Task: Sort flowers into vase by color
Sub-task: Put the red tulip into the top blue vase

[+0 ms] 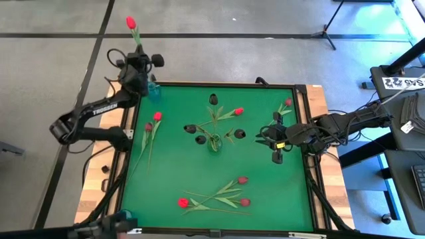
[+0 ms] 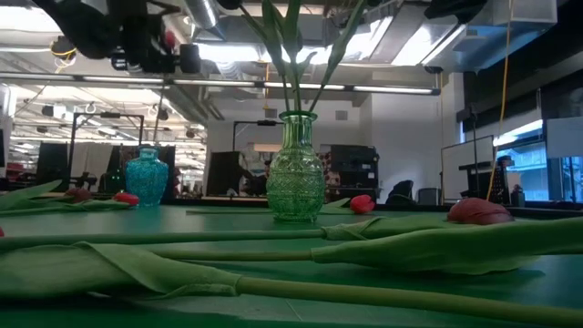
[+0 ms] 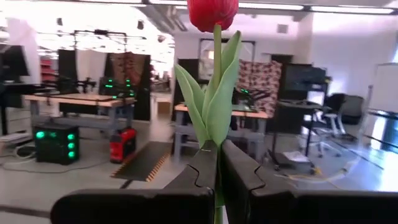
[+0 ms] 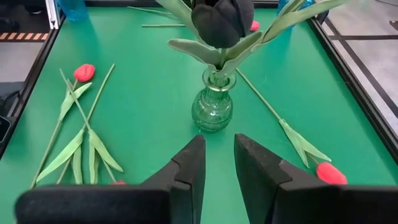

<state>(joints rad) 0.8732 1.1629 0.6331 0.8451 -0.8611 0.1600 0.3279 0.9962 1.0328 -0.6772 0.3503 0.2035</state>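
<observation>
This is a robotics lab or open workshop hall. Overhead run strip lights (image 2: 392,88) and bare ducts under an unfinished ceiling. Beyond the green-topped counter (image 1: 265,199) stand workbenches (image 3: 78,99) loaded with dark equipment, a black box with glowing green lamps (image 3: 56,143), office chairs (image 3: 345,109), and a camera tripod (image 1: 329,30) on the grey concrete floor (image 1: 53,60) at one o'clock.

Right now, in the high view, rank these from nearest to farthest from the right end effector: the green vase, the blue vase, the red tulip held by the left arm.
From the right end effector:
1. Green vase, mat centre, beside it.
2. Blue vase, far left corner of the mat.
3. Held red tulip, beyond the table's far-left edge, in the left end effector.
</observation>
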